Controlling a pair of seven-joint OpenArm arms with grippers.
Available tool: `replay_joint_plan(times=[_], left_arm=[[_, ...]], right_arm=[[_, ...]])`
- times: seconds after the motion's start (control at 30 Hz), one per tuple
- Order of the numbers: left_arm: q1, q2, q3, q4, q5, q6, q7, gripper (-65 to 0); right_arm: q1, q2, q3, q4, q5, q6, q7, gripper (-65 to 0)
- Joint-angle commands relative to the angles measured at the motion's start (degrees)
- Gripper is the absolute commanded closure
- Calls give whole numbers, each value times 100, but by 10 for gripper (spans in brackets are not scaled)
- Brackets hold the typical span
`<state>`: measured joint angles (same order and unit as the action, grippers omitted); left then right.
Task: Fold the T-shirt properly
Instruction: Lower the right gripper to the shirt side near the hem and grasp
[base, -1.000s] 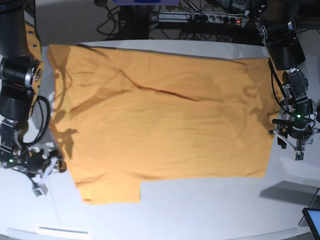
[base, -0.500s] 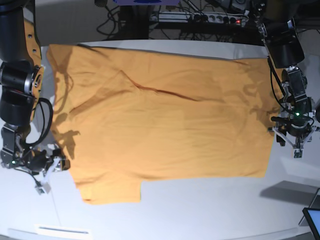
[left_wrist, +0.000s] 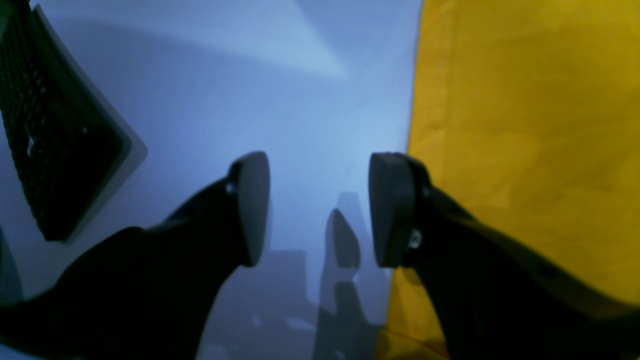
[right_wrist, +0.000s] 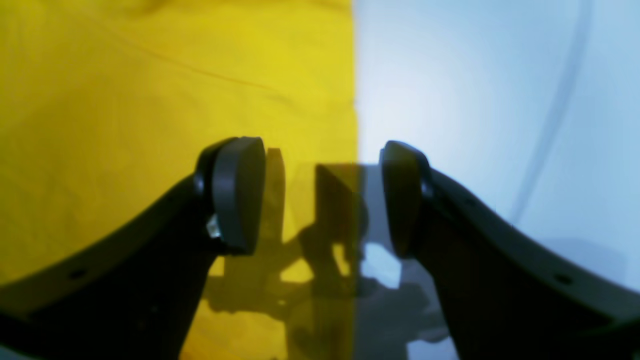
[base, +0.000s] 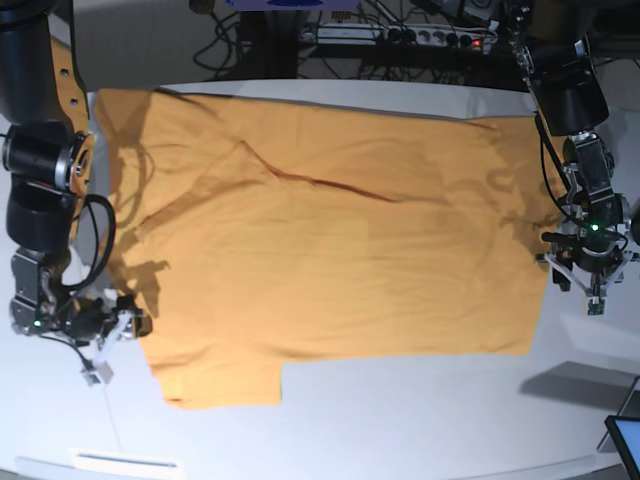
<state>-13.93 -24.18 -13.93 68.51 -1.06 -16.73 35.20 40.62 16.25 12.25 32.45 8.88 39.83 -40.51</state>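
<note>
Half open with nothing between its pads, the left gripper (left_wrist: 319, 207) hangs over the pale table (left_wrist: 280, 90), the T-shirt (left_wrist: 530, 130) edge running just beside its pad on the right of the frame. The right gripper (right_wrist: 322, 195) is open wider and empty, straddling the shirt's edge, one pad over cloth, the other over table. Only the base view shows the whole T-shirt (base: 320, 240) spread flat, creased diagonally, a sleeve at lower left, the left gripper (base: 592, 290) at right, the right gripper (base: 115, 330) at left.
</note>
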Motion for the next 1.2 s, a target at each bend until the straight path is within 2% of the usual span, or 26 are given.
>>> replay_joint_plan(times=[0.0, 0.17, 0.47, 0.6, 0.67, 0.73, 1.17], left_arm=[[-123, -135, -26, 116, 5, 34, -122, -319], [-123, -153, -26, 116, 5, 34, -122, -319], [-123, -153, -26, 116, 5, 34, -122, -319], [-123, -153, -26, 116, 5, 34, -122, -319], [-123, -153, -26, 116, 5, 34, -122, -319], [-123, -153, -26, 116, 5, 34, -122, -319], [-123, -153, -26, 107, 5, 34, -122, -319]], right_arm=[[224, 23, 19, 92, 83, 17, 91, -360], [268, -29, 19, 92, 83, 17, 117, -360], [320, 14, -43, -31, 48, 17, 689, -361], [338, 14, -561, -392, 39, 12, 1163, -363], [338, 14, -843, -612, 48, -296, 1471, -363], [364, 14, -860, -831, 48, -348, 1638, -363], [637, 366, -869, -990, 48, -348, 1673, -363]])
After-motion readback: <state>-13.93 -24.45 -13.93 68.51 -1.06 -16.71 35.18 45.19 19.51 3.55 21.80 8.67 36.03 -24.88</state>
